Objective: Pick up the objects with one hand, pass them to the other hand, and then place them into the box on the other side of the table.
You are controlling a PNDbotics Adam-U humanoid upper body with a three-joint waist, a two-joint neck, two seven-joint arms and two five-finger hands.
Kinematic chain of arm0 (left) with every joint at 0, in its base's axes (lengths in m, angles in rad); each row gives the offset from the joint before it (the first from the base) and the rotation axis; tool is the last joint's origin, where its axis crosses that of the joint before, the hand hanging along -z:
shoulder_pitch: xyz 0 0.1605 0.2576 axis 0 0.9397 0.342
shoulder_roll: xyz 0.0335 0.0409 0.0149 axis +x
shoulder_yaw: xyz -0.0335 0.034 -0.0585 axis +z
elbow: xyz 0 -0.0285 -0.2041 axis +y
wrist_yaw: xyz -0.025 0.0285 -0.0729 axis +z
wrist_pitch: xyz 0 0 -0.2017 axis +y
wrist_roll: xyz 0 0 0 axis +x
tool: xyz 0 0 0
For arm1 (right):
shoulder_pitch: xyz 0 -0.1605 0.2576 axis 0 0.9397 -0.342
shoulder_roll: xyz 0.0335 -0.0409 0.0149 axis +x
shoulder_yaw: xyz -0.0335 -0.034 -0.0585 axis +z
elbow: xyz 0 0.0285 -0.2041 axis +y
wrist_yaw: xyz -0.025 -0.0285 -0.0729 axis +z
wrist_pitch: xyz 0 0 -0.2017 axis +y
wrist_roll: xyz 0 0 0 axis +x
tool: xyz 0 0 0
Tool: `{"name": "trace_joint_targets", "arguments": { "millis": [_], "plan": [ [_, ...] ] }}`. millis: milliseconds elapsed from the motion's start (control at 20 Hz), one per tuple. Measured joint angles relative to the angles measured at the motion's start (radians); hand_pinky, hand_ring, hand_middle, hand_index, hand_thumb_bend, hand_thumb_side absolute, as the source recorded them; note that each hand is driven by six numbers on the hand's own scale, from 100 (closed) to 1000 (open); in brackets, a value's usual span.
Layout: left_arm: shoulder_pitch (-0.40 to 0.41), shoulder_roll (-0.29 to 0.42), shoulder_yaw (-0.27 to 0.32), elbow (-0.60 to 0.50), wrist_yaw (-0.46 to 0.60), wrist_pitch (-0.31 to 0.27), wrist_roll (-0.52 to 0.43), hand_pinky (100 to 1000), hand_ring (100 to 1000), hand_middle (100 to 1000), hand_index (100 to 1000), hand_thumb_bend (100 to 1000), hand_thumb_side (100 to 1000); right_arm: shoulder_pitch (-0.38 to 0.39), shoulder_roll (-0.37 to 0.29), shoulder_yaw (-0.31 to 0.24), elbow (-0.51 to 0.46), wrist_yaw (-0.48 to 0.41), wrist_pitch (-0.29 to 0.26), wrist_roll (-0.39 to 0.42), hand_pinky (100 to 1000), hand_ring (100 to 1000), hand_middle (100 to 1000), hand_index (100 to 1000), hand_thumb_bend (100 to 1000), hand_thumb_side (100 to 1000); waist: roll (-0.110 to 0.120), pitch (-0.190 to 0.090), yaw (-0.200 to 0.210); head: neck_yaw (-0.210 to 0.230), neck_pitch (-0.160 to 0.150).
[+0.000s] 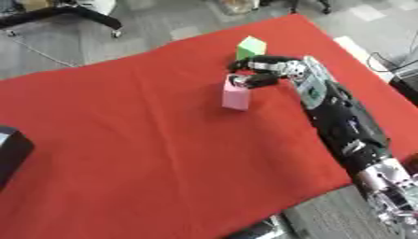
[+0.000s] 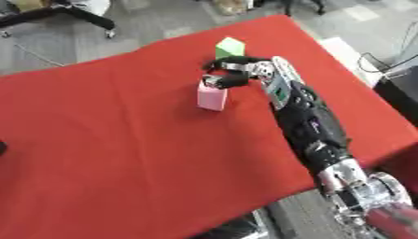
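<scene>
A pink block (image 1: 236, 97) stands upright on the red tablecloth (image 1: 147, 140), right of the middle. Behind it, toward the far edge, sits a light green block (image 1: 251, 47). My right hand (image 1: 263, 72) reaches in from the lower right and hovers at the pink block's top, between the two blocks. Its fingers and thumb are spread open at the pink block's upper end, not yet gripping it. My left hand shows in neither view.
A black box (image 1: 11, 153) sits at the table's left edge. Grey floor, a chair base (image 1: 81, 14) and cables lie beyond the far edge. The table's near edge runs diagonally at the lower right.
</scene>
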State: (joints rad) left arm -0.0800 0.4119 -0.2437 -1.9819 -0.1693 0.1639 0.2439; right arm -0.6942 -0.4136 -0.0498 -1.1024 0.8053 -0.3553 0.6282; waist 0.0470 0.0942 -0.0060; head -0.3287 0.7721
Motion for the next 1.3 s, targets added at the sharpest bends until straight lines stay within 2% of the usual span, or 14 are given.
{"name": "trace_joint_targets", "arguments": {
  "millis": [300,450,600,650,700,750,850,900,950,1100,1300],
  "plan": [
    [0.0,0.0,0.0,0.0,0.0,0.002,0.001,521,766,808,881,270,887,0.0,-0.009,0.04,-0.01,0.036,-0.053,0.054,965,988,895,1000,222,772,0.0,0.0,0.001,-0.002,0.0],
    [0.0,0.0,0.0,0.0,0.0,0.003,0.0,521,768,808,882,260,891,-0.001,-0.014,0.057,0.0,0.063,-0.072,0.074,960,981,883,1000,225,698,0.0,0.0,0.001,-0.004,0.0],
    [0.0,0.0,0.0,0.0,0.0,0.003,0.0,522,770,809,881,258,893,-0.009,-0.015,0.064,0.015,0.089,-0.086,0.083,952,967,824,1000,170,541,-0.003,0.0,0.002,-0.005,0.0],
    [0.0,0.0,0.0,0.0,0.0,0.003,-0.001,523,770,809,881,253,896,-0.01,-0.015,0.064,0.018,0.098,-0.09,0.081,941,947,725,1000,111,389,-0.004,0.0,0.002,-0.005,0.0],
    [0.0,0.0,0.0,0.0,0.0,0.003,-0.001,523,770,809,881,252,896,-0.01,-0.015,0.064,0.018,0.107,-0.095,0.075,937,939,692,989,100,347,-0.005,0.0,0.002,-0.005,0.0],
    [0.0,0.0,0.0,0.0,0.0,0.003,-0.001,522,770,809,881,250,897,-0.01,-0.015,0.063,0.017,0.116,-0.1,0.065,928,920,602,946,100,256,-0.005,0.0,0.002,-0.005,0.0],
    [0.0,0.0,0.0,0.0,0.0,0.003,-0.001,522,770,808,881,246,899,-0.009,-0.014,0.054,0.01,0.132,-0.105,0.031,907,881,504,862,100,132,-0.005,0.0,0.002,-0.005,0.0],
    [0.0,0.0,0.0,0.0,0.0,0.003,-0.001,522,769,807,881,242,900,-0.008,-0.013,0.05,0.004,0.138,-0.107,0.01,896,864,468,815,100,101,-0.005,0.0,0.002,-0.004,0.0],
    [0.0,0.0,-0.001,0.0,0.0,0.004,-0.001,522,770,807,881,240,900,-0.007,-0.012,0.045,-0.005,0.147,-0.107,-0.017,884,846,436,764,100,100,-0.005,0.0,0.001,-0.002,0.0],
    [0.0,0.001,-0.009,0.0,0.0,0.001,-0.008,526,771,807,882,236,896,-0.007,0.0,0.033,-0.055,0.169,-0.108,-0.103,854,810,395,703,100,100,-0.005,0.0,-0.001,0.018,0.0],
    [-0.023,0.019,-0.032,0.0,-0.011,-0.016,-0.037,537,776,809,885,233,875,-0.032,0.064,0.045,-0.16,0.202,-0.129,-0.212,827,780,381,689,100,100,-0.004,0.0,-0.008,0.076,0.0]
  ]
}}
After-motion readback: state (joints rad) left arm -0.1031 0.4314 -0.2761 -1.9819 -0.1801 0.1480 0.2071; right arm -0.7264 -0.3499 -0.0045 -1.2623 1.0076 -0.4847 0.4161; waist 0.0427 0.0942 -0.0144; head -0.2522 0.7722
